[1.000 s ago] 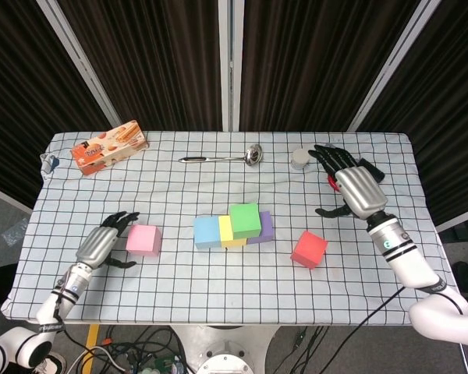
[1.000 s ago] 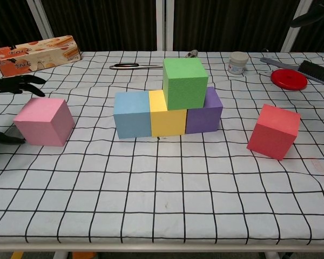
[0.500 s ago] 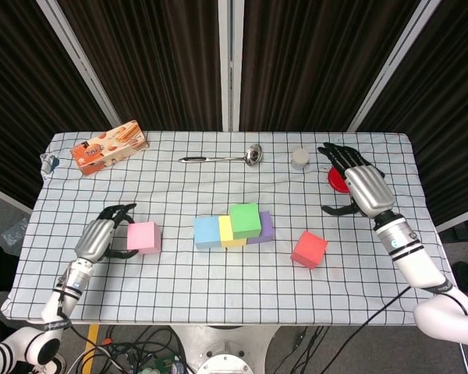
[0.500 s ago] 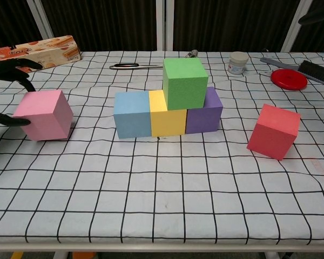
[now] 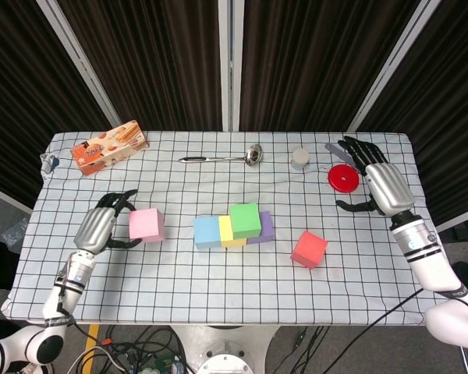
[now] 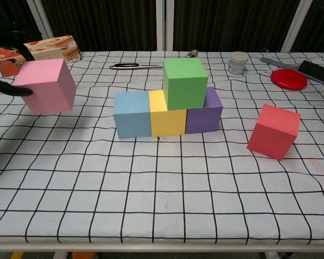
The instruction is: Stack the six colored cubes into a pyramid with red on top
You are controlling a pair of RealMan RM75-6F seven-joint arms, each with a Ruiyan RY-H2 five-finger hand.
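My left hand (image 5: 101,225) grips the pink cube (image 5: 146,225) (image 6: 46,85) and holds it lifted above the cloth at the left. In the middle, a blue cube (image 5: 207,231) (image 6: 132,114), a yellow cube (image 5: 227,230) (image 6: 168,118) and a purple cube (image 5: 264,226) (image 6: 207,113) sit in a row. The green cube (image 5: 245,220) (image 6: 185,82) rests on top of the yellow and purple ones. A red cube (image 5: 309,248) (image 6: 274,131) lies alone to the right of the row. My right hand (image 5: 382,185) hovers open at the far right, holding nothing.
An orange snack box (image 5: 108,146) lies at the back left. A metal ladle (image 5: 222,157), a small white jar (image 5: 299,159) and a red disc (image 5: 344,178) with a brush (image 6: 315,70) beside it line the back of the checkered tablecloth (image 5: 242,276).
My left hand closed on the pink cube and raised it off the cloth. My right hand drew back to the right, away from the red cube.
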